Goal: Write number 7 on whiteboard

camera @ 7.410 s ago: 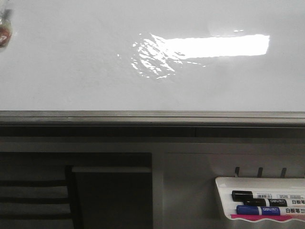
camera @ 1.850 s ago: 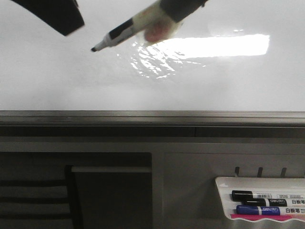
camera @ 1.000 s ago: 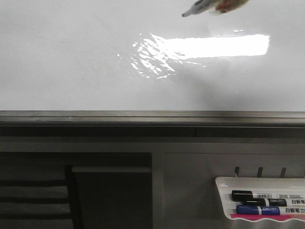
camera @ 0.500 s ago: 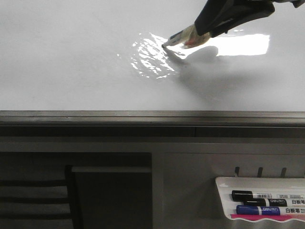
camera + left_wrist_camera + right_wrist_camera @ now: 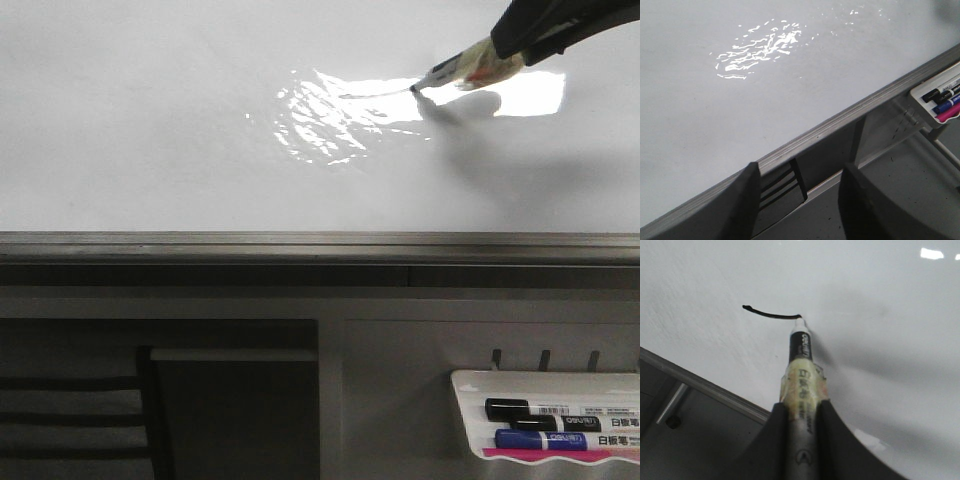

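The left gripper [image 5: 800, 200] appears only in its own wrist view, where its 2 dark fingers [image 5: 747, 197] stand well apart with nothing between them, hanging over the grey lower rail of the whiteboard [image 5: 150, 130]. The whiteboard is the large glossy white surface filling the upper half of the front view, with a patch of broken light glare [image 5: 320, 120] near its middle. Across that glare lies the number 7 [image 5: 378, 95], so far only a thin, faint horizontal stroke; in the right wrist view it shows as a dark, slightly curved line. The black tip of the marker [image 5: 455, 72] touches the right end of that stroke. The marker slants up to the right, its barrel wrapped in yellowish tape, and the right gripper [image 5: 800, 412] is clamped on it, 1 finger on each side of the barrel. The arm's shadow falls on the board below the marker. At the lower right, under the rail, a white tray [image 5: 470, 415] holds 2 black markers, a blue and a pink one.
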Robot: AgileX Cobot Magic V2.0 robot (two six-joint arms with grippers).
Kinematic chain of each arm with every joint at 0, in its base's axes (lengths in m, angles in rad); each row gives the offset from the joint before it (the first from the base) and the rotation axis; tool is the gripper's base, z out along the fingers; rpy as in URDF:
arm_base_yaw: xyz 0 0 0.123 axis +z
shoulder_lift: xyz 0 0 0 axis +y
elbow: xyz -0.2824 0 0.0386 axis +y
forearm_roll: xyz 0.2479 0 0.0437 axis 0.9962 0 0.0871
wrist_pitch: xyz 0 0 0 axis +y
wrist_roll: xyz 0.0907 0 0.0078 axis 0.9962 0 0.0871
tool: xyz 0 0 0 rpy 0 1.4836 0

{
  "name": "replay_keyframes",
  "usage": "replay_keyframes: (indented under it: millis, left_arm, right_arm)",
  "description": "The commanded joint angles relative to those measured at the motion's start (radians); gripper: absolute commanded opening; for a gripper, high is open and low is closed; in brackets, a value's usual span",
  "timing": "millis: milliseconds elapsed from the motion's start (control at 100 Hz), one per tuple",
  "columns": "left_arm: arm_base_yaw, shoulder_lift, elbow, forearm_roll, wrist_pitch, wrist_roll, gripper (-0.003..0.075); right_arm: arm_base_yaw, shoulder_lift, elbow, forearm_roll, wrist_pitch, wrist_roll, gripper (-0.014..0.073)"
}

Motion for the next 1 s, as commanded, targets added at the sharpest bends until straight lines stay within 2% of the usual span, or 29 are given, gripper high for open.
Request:
replay_keyframes:
  millis: [0, 90, 220, 480, 640, 710, 800, 860, 990]
  left_arm:
    - [0.003, -0.003, -0.027, -0.006, -0.076, -0.011, 0.0335]
    - [0.003, -0.003, -0.027, -0.006, -0.081, -0.011, 0.0335]
    - [0.003, -0.003, -0.027, -0.006, -0.096, -0.011, 0.0335]
    - [0.003, -0.001, -0.027, -0.039, -0.104, -0.008, 0.0335]
    - [-0.038, 0.036, -0.077, -0.140, 0.015, 0.168, 0.0335]
    - [-0.077, 0.072, -0.108, -0.177, 0.061, 0.255, 0.0335]
    - [-0.139, 0.131, -0.141, -0.196, 0.090, 0.352, 0.0335]
    - [-0.195, 0.168, -0.153, -0.200, 0.085, 0.407, 0.0335]
    - [-0.318, 0.262, -0.181, -0.200, 0.041, 0.465, 0.0335]
  right_arm:
    - [-0.020, -0.008, -0.024, -0.042, -0.053, 0.012, -0.0053]
    - [0.012, -0.008, -0.016, -0.040, 0.006, 0.012, -0.0053]
    - [0.079, -0.008, 0.037, -0.045, 0.006, 0.012, -0.0053]
    - [0.092, -0.029, 0.015, -0.046, 0.011, 0.012, -0.0053]
    - [0.145, -0.083, -0.040, -0.046, 0.102, -0.012, -0.0053]
    - [0.182, -0.109, -0.066, -0.043, 0.175, -0.117, -0.0053]
    - [0.239, -0.140, -0.085, -0.043, 0.294, -0.388, -0.0053]
    - [0.272, -0.160, -0.085, -0.043, 0.323, -0.537, -0.0053]
    - [0.308, -0.179, -0.085, -0.045, 0.334, -0.685, -0.0053]
